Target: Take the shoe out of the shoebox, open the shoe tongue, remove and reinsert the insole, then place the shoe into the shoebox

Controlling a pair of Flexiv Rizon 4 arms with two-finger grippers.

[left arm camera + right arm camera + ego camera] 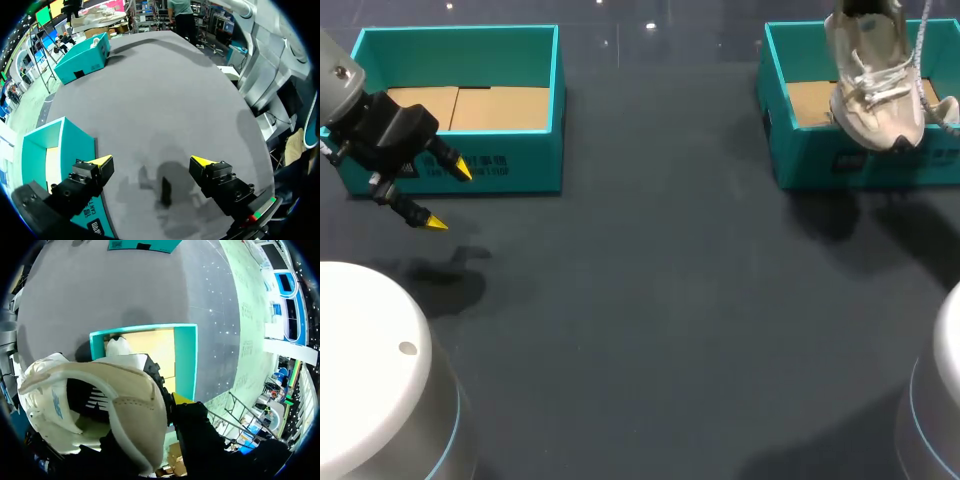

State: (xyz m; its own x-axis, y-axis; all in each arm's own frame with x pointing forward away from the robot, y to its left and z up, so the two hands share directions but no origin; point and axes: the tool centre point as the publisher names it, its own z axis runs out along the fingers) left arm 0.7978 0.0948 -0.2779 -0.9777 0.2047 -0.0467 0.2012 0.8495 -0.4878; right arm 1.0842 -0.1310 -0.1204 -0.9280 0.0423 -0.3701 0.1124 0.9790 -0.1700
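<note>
A cream-white sneaker (875, 85) hangs toe-down with loose laces above the right teal shoebox (820, 160). In the right wrist view my right gripper (172, 402) is shut on the sneaker (125, 405) at its heel collar. One yellow fingertip (181, 399) shows outside the heel and the other is hidden by the shoe. The box's teal wall (184, 360) and cardboard floor lie under it. My left gripper (450, 197) stands open and empty in front of the left teal shoebox (460, 40), above bare table (151, 162).
The left shoebox (60, 145) holds only its cardboard floor. A pale item (119, 346) lies in a corner of the right box. The dark table (650, 300) stretches between the two boxes.
</note>
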